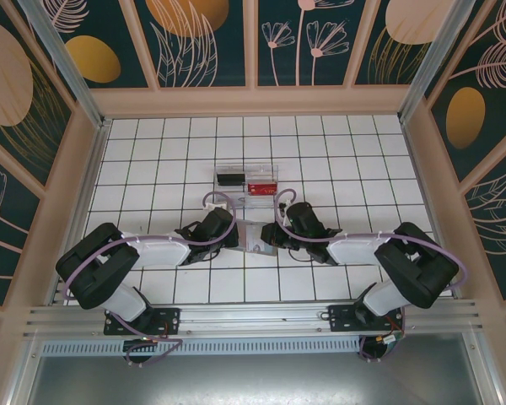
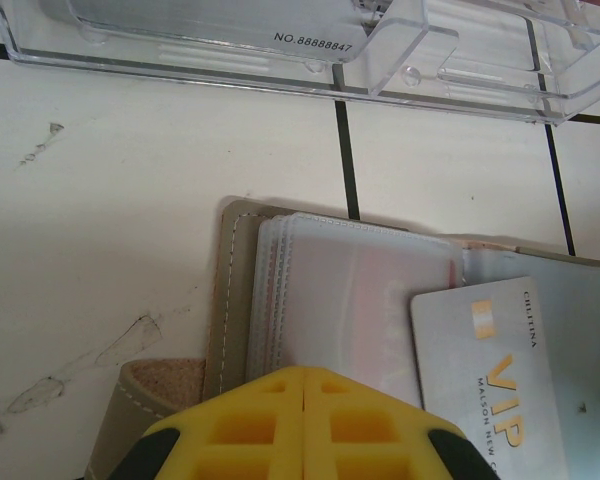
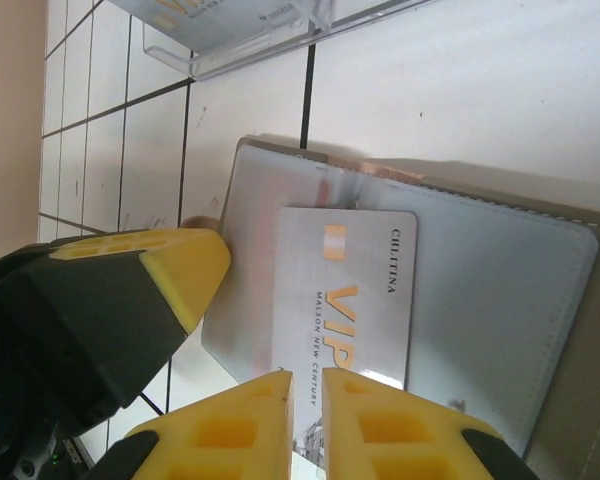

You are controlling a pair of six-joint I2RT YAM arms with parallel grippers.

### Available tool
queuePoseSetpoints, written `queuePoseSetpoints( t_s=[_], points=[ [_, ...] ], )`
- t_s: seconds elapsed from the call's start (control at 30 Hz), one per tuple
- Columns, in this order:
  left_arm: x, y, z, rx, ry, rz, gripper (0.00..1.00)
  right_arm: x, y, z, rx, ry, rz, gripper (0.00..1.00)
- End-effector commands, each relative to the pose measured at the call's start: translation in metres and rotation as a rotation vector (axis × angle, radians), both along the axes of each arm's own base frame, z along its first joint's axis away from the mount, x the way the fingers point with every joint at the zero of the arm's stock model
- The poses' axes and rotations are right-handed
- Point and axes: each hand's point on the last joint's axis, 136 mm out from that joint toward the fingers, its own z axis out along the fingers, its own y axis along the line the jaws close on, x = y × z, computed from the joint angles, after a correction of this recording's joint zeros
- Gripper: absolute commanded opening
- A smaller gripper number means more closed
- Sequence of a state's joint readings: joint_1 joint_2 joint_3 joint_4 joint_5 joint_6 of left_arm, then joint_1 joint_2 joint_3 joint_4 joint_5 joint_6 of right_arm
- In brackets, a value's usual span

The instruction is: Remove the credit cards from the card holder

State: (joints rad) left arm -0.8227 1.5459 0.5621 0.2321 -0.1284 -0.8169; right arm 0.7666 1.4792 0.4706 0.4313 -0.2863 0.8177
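The silver VIP card (image 3: pixel 345 300) lay on the clear sleeves (image 2: pixel 350 300) of the open holder (image 3: pixel 520 290). Its near edge reached into the slim gap between the fingertips of the right gripper (image 3: pixel 307 415). They were not clamping it. The left gripper (image 2: pixel 303 420) was clenched, its fingertips pressed together over the near edge of the sleeves. One of its fingers (image 3: pixel 180 265) met the holder's edge just left of the right gripper. From above, the holder (image 1: pixel 260 238) sat between the left gripper (image 1: pixel 236 236) and the right gripper (image 1: pixel 276 231) on the tiled table (image 1: pixel 152 152). Beyond the fingertips stood a clear tray (image 1: pixel 246 169), apart from the holder, with a red card (image 1: pixel 260 187) inside.
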Motion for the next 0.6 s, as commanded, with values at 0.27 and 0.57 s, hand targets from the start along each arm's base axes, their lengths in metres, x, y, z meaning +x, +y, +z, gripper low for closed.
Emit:
queuePoseSetpoints(
  t_s=[0.27, 0.57],
  points=[
    [-0.009, 0.010, -0.010, 0.039, 0.046, 0.004, 0.11, 0.002, -0.005, -0.006, -0.034, -0.012, -0.012, 0.21],
    [-0.006, 0.006, 0.027, -0.012, -0.008, -0.006, 0.18, 0.003, -0.013, -0.014, -0.088, -0.016, -0.024, 0.24]
  ],
)
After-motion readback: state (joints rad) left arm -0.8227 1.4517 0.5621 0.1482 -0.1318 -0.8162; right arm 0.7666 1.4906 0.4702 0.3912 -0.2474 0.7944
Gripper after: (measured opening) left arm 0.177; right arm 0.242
